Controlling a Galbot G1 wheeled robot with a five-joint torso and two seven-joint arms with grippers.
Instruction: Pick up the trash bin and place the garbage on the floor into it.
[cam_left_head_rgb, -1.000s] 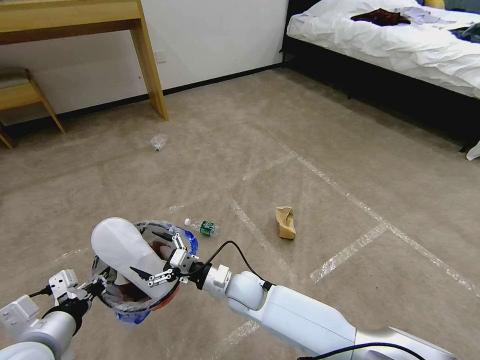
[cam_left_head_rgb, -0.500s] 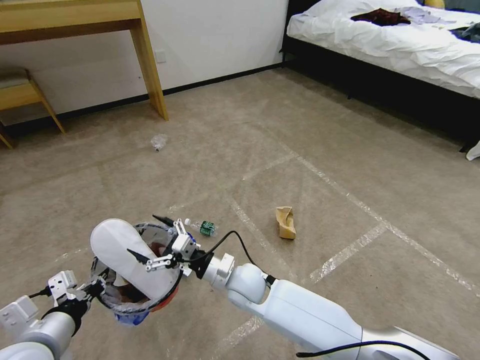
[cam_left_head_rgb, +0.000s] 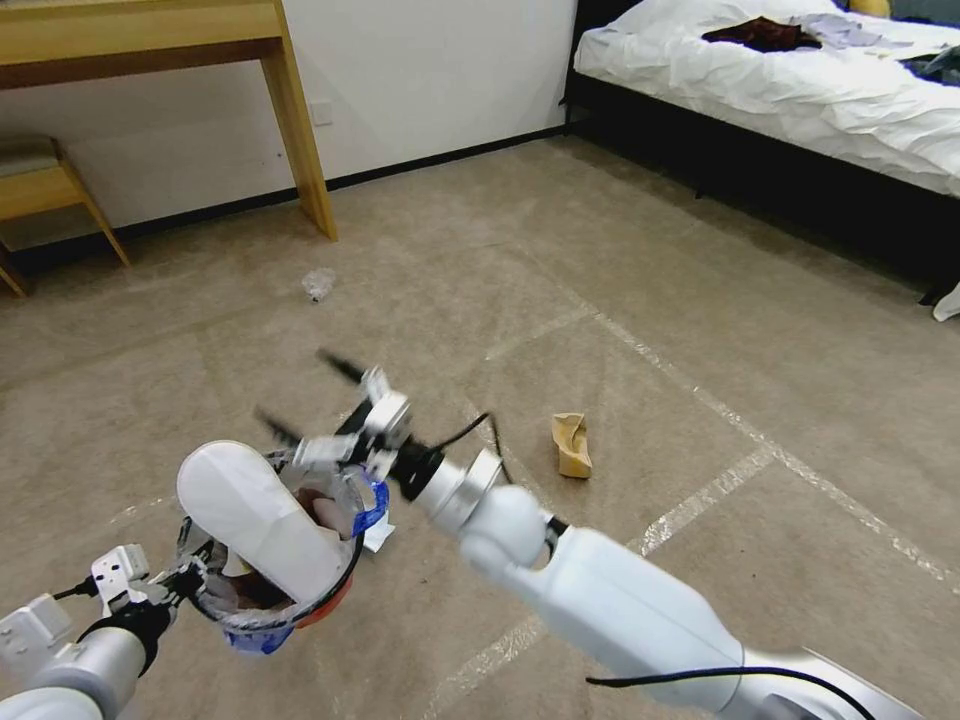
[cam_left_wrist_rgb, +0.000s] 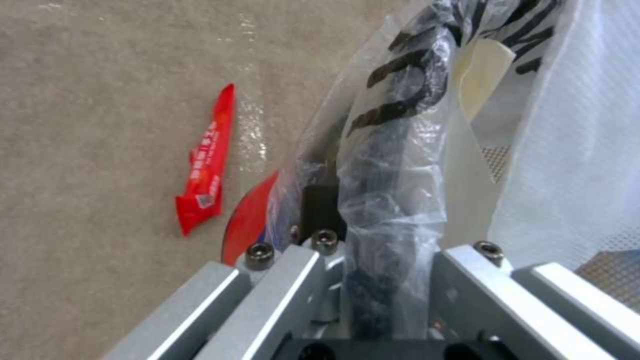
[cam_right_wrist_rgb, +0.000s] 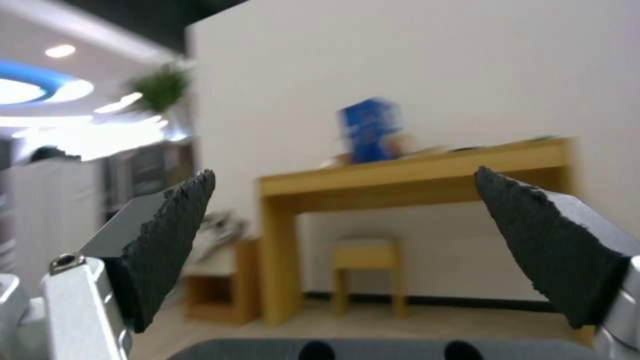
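Black serrated fingertips (cam_right_wrist_rgb: 167, 240) of the right gripper (cam_left_head_rgb: 312, 398) stand wide apart, and nothing is between them. In the head view this gripper is lifted above the far rim of the trash bin (cam_left_head_rgb: 335, 598), and it points away from the robot toward the wall. In the right wrist view, between the two fingertips, I see a wooden desk (cam_right_wrist_rgb: 413, 172) with a blue box (cam_right_wrist_rgb: 368, 129) on it and a small stool (cam_right_wrist_rgb: 365, 260) under it.

The left gripper (cam_left_head_rgb: 170, 583) is low at the near left of the head view. It is closed on the rim of the trash bin, on the side nearest the robot. In the left wrist view the metal fingers (cam_left_wrist_rgb: 280, 285) clamp the dark rim together with the clear plastic bag (cam_left_wrist_rgb: 393, 165) that lines the bin.

The trash bin is dark wire mesh, and it is held above the carpet (cam_left_head_rgb: 700, 300). A white slipper sole (cam_left_head_rgb: 250, 515) stands tilted inside it and sticks out over the rim. The blue edge of the bag hangs over the rim on the far side.

A red wrapper (cam_left_wrist_rgb: 203, 165) lies on the carpet just beside the bin, as the left wrist view shows. A brown cardboard scrap (cam_left_head_rgb: 572, 445) lies on the carpet to the right of the right arm, well apart from the bin. A clear plastic scrap (cam_left_head_rgb: 318, 284) lies farther away, near the leg of the desk. A bed (cam_left_head_rgb: 800, 80) with white sheets stands at the far right corner of the room.
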